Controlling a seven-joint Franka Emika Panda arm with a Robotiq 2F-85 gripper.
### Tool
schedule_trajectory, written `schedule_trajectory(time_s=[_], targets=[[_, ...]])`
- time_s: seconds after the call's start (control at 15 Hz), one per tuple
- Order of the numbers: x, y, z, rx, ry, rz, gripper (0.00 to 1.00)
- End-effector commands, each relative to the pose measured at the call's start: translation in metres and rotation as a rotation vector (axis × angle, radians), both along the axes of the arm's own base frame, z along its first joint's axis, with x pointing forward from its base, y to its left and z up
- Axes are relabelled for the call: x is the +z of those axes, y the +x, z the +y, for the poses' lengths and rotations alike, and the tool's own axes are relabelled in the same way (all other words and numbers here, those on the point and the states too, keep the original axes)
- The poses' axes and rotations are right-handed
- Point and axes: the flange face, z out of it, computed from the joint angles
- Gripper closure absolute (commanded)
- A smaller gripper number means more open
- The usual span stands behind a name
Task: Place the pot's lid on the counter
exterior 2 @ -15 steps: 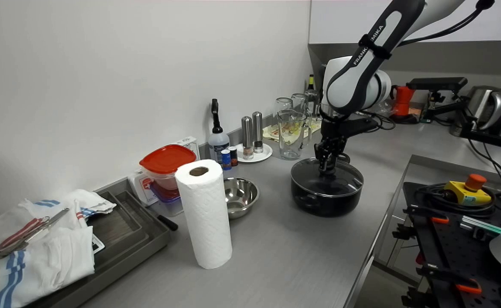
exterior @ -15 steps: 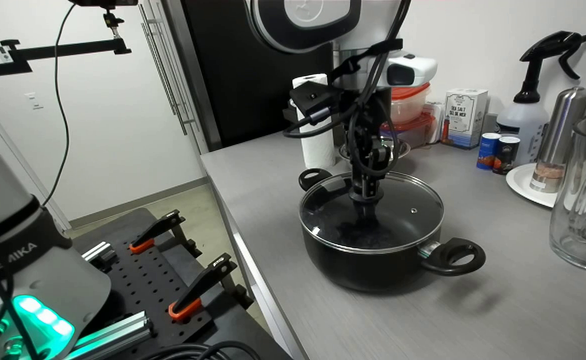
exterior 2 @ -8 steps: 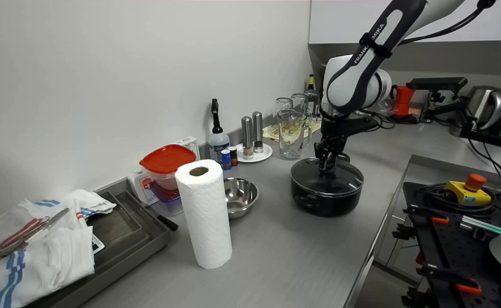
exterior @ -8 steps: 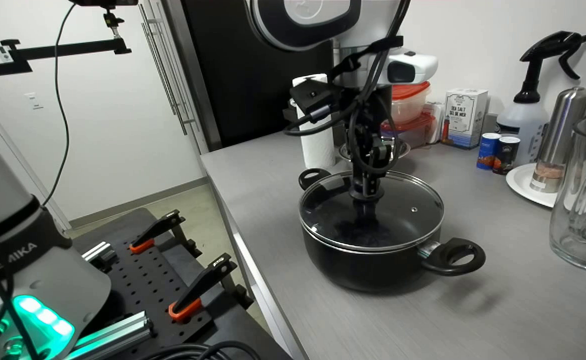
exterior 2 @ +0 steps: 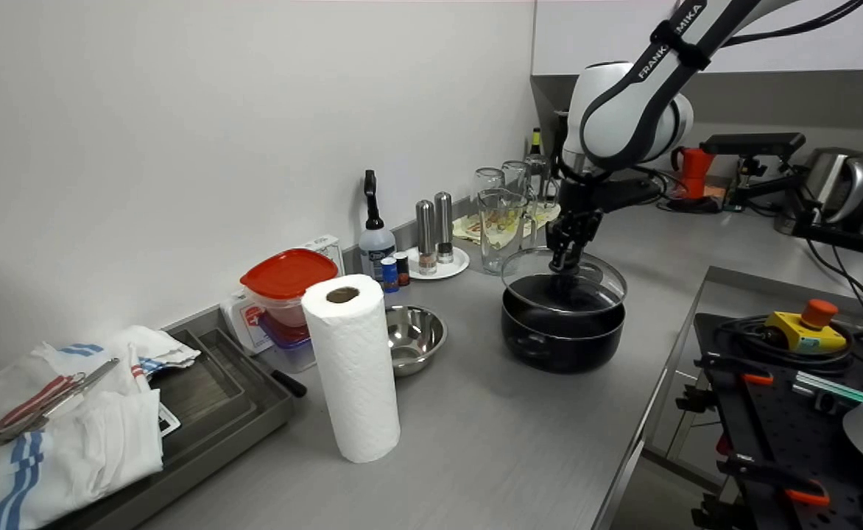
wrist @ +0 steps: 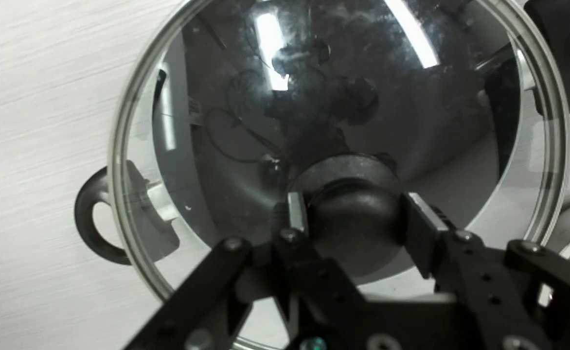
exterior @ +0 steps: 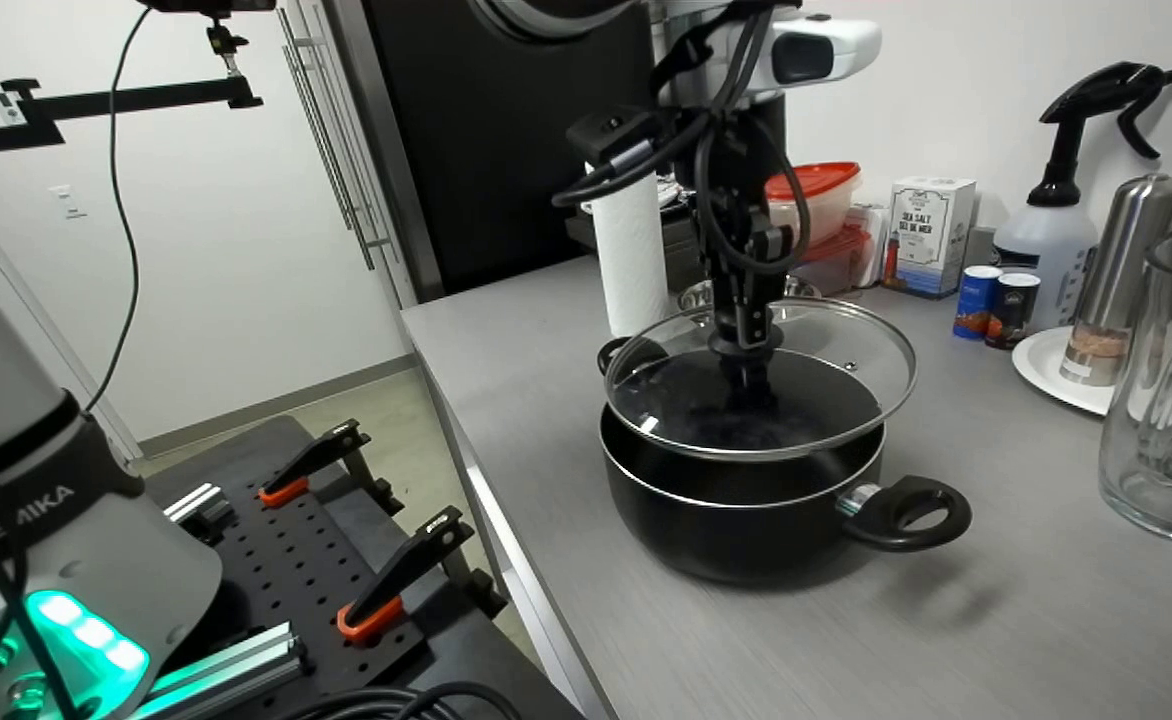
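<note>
The round clear glass lid (exterior: 806,415) with a metal rim hangs just above the pot, slightly tilted, in both exterior views (exterior 2: 534,291). My gripper (exterior: 744,338) is shut on the lid's black centre knob, with one finger on each side of it in the wrist view (wrist: 355,214). The wide black pot (exterior: 736,540) stands on the grey counter (exterior: 1066,640). A gap shows between its rim and the lid. In the wrist view the lid (wrist: 343,126) covers most of the pot, with the pot's handles (wrist: 93,218) at both sides.
A paper towel roll (exterior 2: 354,375) and a steel bowl (exterior 2: 415,338) stand beside the pot. A glass pitcher (exterior: 1171,420), a white plate with grinders (exterior: 1046,365) and a spray bottle (exterior: 1046,240) are near the wall. The counter's front edge (exterior: 506,560) runs near the pot.
The lid lay on the pot's rim in the earlier frames. Now my gripper has risen with the knob in it, and the lid is lifted off the pot. The pot has not moved.
</note>
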Motion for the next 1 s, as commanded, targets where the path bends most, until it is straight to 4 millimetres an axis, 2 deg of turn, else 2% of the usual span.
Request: schedule_trajectory(time_s=[0.0,0.27,0.4,0.93], targets=[[0.027,-0.005,0.006,-0.003,-0.033,-0.038,0.75],[0.036,0.004,0.021,0.027,-0.056,-0.042,0.75],[0.036,0.011,0.036,0.055,-0.069,-0.036,0.75],[0.033,0.04,0.123,0.206,-0.128,0.01,0.75]])
